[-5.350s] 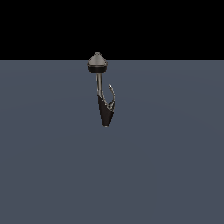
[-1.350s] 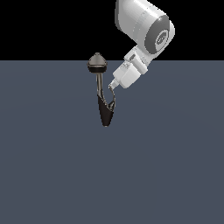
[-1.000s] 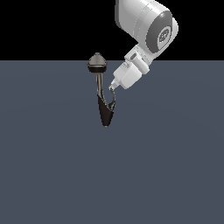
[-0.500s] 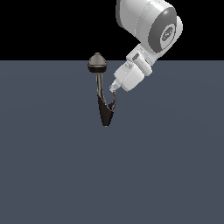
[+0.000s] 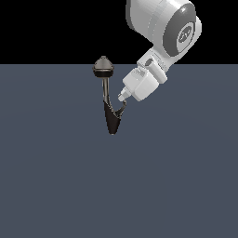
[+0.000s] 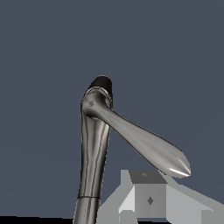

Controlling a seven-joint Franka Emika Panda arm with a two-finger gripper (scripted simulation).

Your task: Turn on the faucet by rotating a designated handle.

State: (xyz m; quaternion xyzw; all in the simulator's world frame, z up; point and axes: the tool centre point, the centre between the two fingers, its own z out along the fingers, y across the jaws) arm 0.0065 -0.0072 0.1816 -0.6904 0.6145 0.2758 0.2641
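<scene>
The faucet (image 5: 111, 122) stands upright, with a grey cone-topped cap (image 5: 103, 66), a thin stem and a dark body tapering to a point. The handle (image 5: 122, 109), a thin pale sliver, branches off the body toward the exterior view's right. My gripper (image 5: 123, 97) comes down from the upper right, its tip just above the handle's outer end, touching or nearly so. In the wrist view the silver handle (image 6: 148, 146) runs out from the stem (image 6: 92, 157), and its tip lies just beyond my fingers (image 6: 148, 199). The jaws look shut together with nothing held between them.
The white arm (image 5: 162, 28) fills the exterior view's upper right. A flat grey-blue floor (image 5: 56, 186) spreads all around the faucet, under a black background.
Five seconds ago the arm was out of view. Over the last second the gripper has crept slightly down and to the exterior view's right by the handle's end. The faucet body has not moved.
</scene>
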